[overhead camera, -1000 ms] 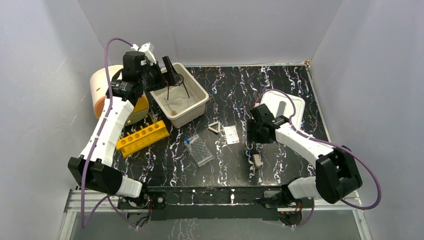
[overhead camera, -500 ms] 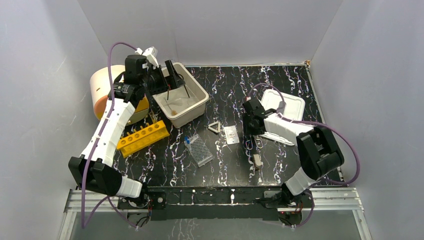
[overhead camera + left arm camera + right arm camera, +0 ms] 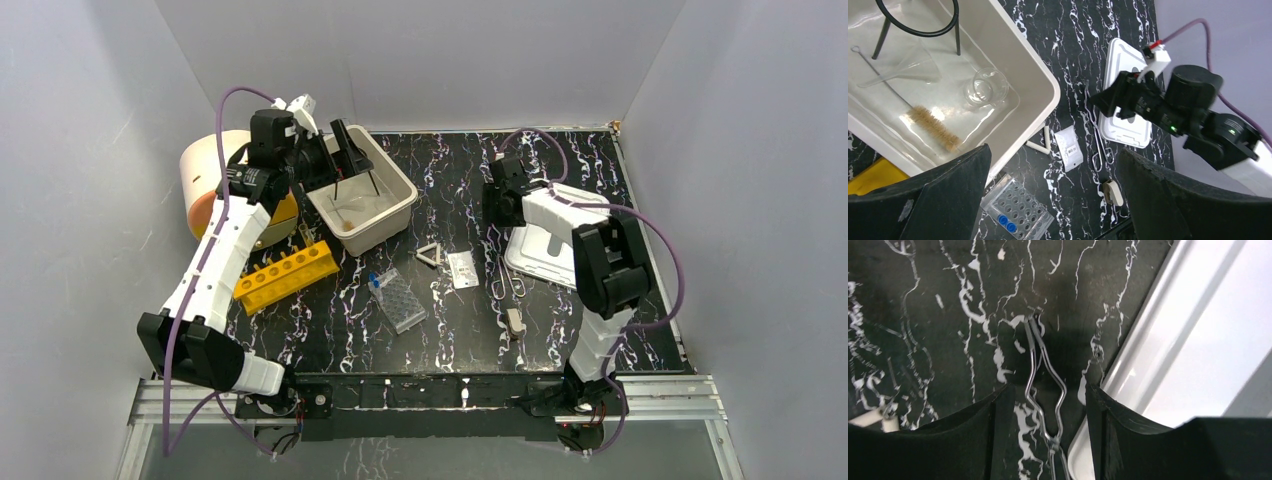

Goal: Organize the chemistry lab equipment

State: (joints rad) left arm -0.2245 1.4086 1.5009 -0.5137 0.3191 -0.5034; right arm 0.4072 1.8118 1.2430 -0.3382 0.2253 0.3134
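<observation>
Left gripper [image 3: 338, 150] spread wide, empty, hovered over beige tub [image 3: 388, 220]. Left wrist cam showed inside: one black wire stand [image 3: 918, 30], one beaker [image 3: 985, 87], one brush [image 3: 930, 127], one funnel [image 3: 903, 70]. Right gripper [image 3: 498, 205] fingers apart, nothing grasped. Wire tongs [image 3: 1040, 365] lay on table [image 3: 450, 170] beneath, white lid [image 3: 545, 255] just beside. Top cam: one yellow rack [image 3: 287, 275], one well tray [image 3: 402, 302], one white triangle [image 3: 430, 253] out on table.

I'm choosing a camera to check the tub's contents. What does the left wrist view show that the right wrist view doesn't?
Left wrist only: the beige tub holding the black wire stand, small beaker and brush, plus the well tray. Right wrist only: a close look at the metal tongs between the open fingers of the right gripper. Both: those tongs and the white lid.
</observation>
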